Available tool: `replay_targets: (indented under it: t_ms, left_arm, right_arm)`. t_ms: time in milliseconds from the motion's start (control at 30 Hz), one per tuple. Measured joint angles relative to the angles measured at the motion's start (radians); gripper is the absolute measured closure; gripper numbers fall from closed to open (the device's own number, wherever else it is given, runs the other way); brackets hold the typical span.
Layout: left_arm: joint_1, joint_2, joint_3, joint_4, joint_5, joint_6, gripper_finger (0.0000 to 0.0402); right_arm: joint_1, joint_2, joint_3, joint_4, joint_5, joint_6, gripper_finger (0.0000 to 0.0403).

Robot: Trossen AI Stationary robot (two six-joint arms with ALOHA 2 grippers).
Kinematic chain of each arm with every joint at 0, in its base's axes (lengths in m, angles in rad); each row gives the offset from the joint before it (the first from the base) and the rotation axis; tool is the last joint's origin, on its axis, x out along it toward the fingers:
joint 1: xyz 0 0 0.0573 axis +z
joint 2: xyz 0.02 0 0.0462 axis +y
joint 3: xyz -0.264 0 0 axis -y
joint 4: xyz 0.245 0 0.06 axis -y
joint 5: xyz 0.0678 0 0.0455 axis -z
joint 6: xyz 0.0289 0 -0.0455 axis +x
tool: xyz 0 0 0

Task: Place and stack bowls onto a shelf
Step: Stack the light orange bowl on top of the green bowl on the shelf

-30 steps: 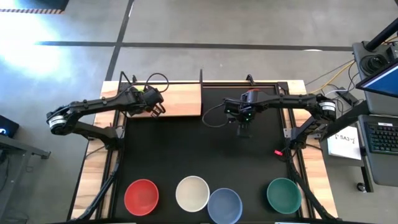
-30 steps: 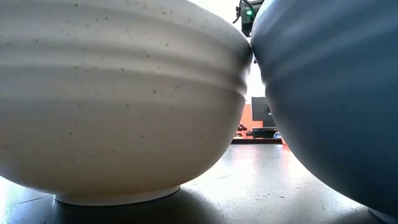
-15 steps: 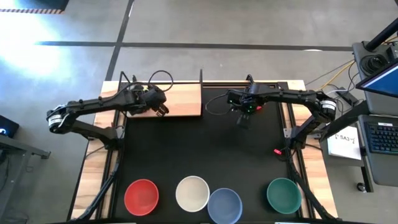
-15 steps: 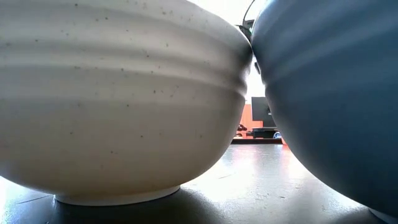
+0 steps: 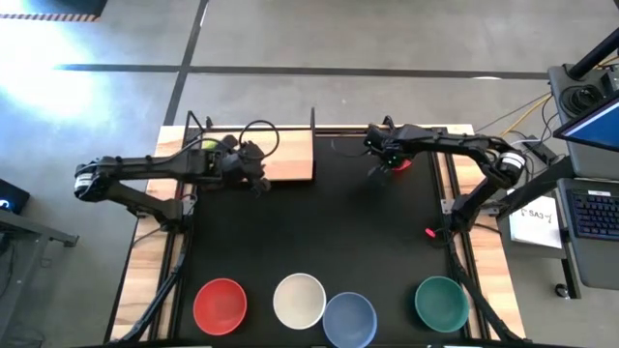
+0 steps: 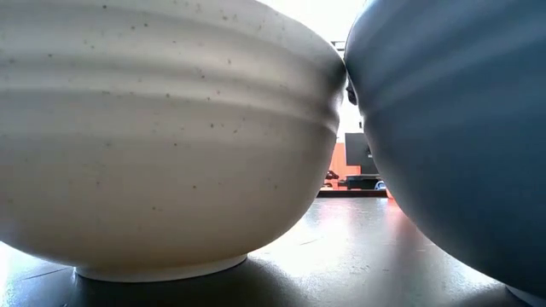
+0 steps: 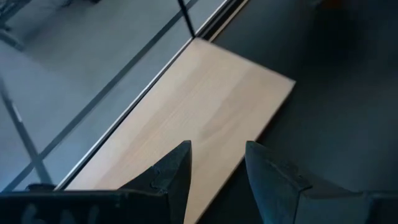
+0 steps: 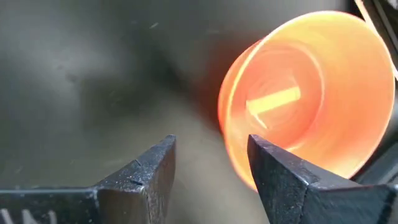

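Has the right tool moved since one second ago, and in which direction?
Yes. In the high view the right tool has gone away from the teal bowl, toward the table's far edge, and now stands open at the orange-red bowl.

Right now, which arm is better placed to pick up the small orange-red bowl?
The right: its open gripper faces the orange-red bowl close ahead. The left gripper is over the shelf edge.

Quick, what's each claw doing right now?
Left claw: open, empty, over the shelf edge.
Right claw: open, empty, facing the orange-red bowl.
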Motion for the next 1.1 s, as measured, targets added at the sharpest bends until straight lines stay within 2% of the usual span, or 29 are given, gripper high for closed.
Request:
replay_targets:
  t_ms: [167, 333, 433, 633, 867, 1100]
  left_arm:
    - [-0.02, 0.0, 0.022, 0.009, -0.001, 0.0, 0.0267]
    - [-0.027, 0.0, 0.02, 0.037, 0.0, 0.0, 0.0267]
    - [-0.034, 0.005, 0.011, 0.051, 0.0, -0.004, 0.0267]
    - [-0.068, 0.047, 0.006, 0.085, 0.001, -0.009, 0.0267]
    - [-0.126, 0.134, 0.006, 0.098, 0.002, -0.047, 0.0267]
    - [-0.193, 0.186, 0.006, 0.1, 0.027, -0.052, 0.0267]
  right_arm:
    - [-0.054, 0.0, -0.06, 0.081, -0.001, -0.016, 0.0222]
    - [-0.075, 0.0, -0.106, 0.121, -0.002, -0.024, 0.0251]
    - [-0.075, 0.0, -0.113, 0.124, -0.003, -0.052, 0.0287]
    - [-0.075, 0.0, -0.112, 0.125, -0.016, -0.104, 0.0384]
    - [-0.057, 0.0, -0.098, 0.077, -0.214, -0.101, 0.0394]
    - [0.037, -0.005, -0.048, -0.041, -0.303, -0.142, 0.0394]
